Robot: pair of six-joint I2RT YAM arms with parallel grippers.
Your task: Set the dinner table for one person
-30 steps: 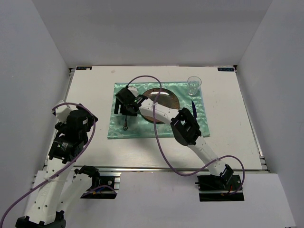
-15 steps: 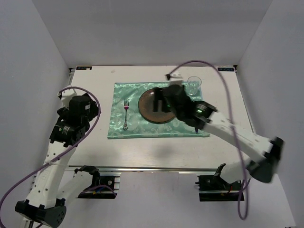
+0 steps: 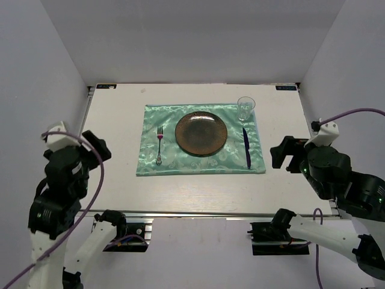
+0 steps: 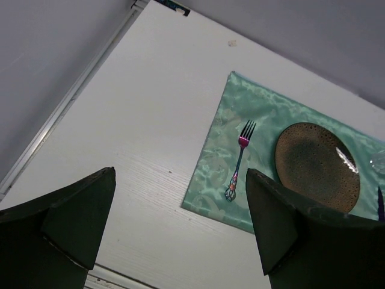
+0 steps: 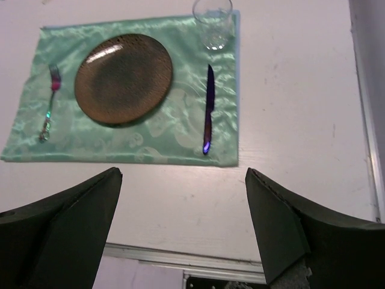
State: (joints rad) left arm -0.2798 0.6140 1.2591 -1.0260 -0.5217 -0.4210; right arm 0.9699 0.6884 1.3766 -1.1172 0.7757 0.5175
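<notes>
The white dinner table (image 3: pixel 114 120) carries a mint-green mat (image 3: pixel 198 164). On the mat lie a brown plate (image 3: pixel 201 133) in the middle, a fork (image 3: pixel 159 144) to its left, a blue knife (image 3: pixel 246 147) to its right and a clear glass (image 3: pixel 245 108) at the far right corner. My left gripper (image 3: pixel 95 146) is open and empty, raised over the table's left edge, with the fork (image 4: pixel 239 161) ahead of it. My right gripper (image 3: pixel 283 153) is open and empty, raised right of the mat, with the knife (image 5: pixel 208 108) and glass (image 5: pixel 212 23) ahead of it.
A metal rail (image 3: pixel 204 214) runs along the table's near edge. Grey walls enclose the table on the left, right and far sides. Bare white tabletop surrounds the mat on every side.
My right arm has pulled back from over the plate to the right of the mat. My left arm has risen. The place setting has not moved.
</notes>
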